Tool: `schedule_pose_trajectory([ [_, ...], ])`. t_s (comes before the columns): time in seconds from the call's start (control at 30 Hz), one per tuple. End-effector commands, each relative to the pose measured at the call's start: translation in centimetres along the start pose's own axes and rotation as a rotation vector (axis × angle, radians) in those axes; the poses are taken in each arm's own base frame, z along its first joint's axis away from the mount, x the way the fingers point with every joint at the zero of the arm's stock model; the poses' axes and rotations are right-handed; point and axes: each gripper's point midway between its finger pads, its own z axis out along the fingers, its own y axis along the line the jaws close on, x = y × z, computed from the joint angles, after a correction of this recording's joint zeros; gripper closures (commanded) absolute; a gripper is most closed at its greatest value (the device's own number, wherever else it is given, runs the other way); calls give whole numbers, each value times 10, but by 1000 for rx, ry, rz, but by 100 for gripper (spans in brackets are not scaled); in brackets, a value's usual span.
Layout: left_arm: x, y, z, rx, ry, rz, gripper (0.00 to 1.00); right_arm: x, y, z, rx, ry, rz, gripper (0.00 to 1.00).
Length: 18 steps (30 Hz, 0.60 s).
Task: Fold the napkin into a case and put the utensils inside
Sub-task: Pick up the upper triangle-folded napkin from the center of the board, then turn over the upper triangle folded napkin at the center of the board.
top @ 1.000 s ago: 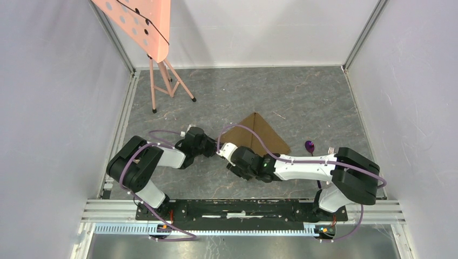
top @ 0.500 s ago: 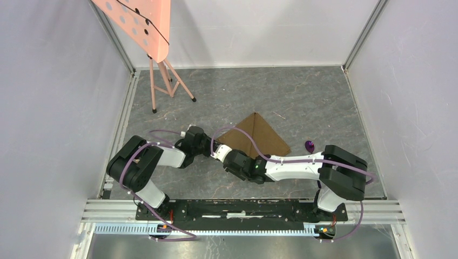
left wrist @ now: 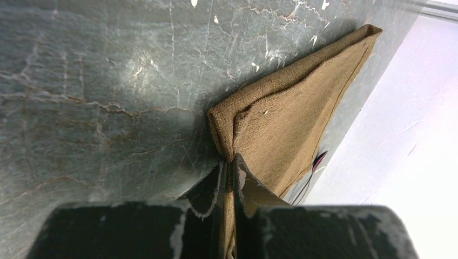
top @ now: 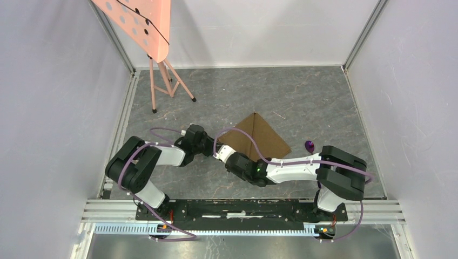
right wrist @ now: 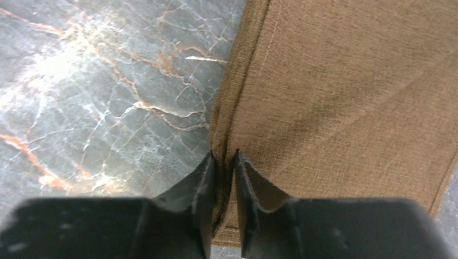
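Napkin point(top: 256, 135) lies near the middle of the table point(top: 302, 97), spread as a flat square with a diagonal crease. One corner points far and its near part lies under the right arm. It is not yet a case: we see no narrow pouch, only the one diagonal crease.

Left gripper point(left wrist: 229, 164) is clamped tight on the square's left corner. The cloth puckers into a small ridge just ahead of the fingertips. We judge this grip is there to anchor or lift the corner for the next fold.

Right gripper point(right wrist: 223, 159) is closed on the hemmed left edge of the napkin, with the cloth bunched between its two fingers. In the top view both grippers hold that same left edge, at two separate places. Two pinches side by side on one edge suggest a shared lift, carrying the edge across without letting the layers slide apart.

Purple utensil point(top: 309, 145) lies to the right of the napkin, just beside the right arm point(top: 294, 166) and apart from the cloth. We cannot find the silvery one; it may be under that arm. Placing comes later.

Risk, as we judge it: with thin cloth, only the top layer may be caught.
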Motion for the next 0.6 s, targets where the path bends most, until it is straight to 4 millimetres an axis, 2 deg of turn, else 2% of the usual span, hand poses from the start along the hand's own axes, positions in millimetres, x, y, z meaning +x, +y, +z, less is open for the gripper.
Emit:
schedule_pose_trajectory([
  [0.0, -3, -8, -7, 22, -2, 72, 93, 28, -13, 8, 91, 73, -10, 84],
  [0.07, -4, -10, -9, 23, 0, 88, 93, 29, -19, 6, 122, 67, -13, 100],
  [0.2, -7, -21, -18, 32, 6, 141, 94, 15, -20, -7, 98, -12, 22, 100],
  [0.3, -11, -23, -32, -16, -3, 136, 98, -5, -12, -17, 25, -68, 59, 100],
  [0.37, -16, -23, -47, -73, -31, 109, 98, -20, 0, -22, -48, -98, 85, 100],
  [0.4, -20, -15, -56, -135, -50, 87, 98, -28, 9, -25, -100, -114, 102, 100],
  [0.43, -25, -18, -67, -161, -75, 68, 98, -36, 19, -27, -155, -131, 115, 100],
  [0.53, -43, -7, -108, -309, -164, 21, 98, -70, 53, -37, -348, -205, 180, 100],
  [0.57, -48, 0, -124, -364, -193, 6, 98, -88, 66, -44, -429, -253, 208, 100],
])
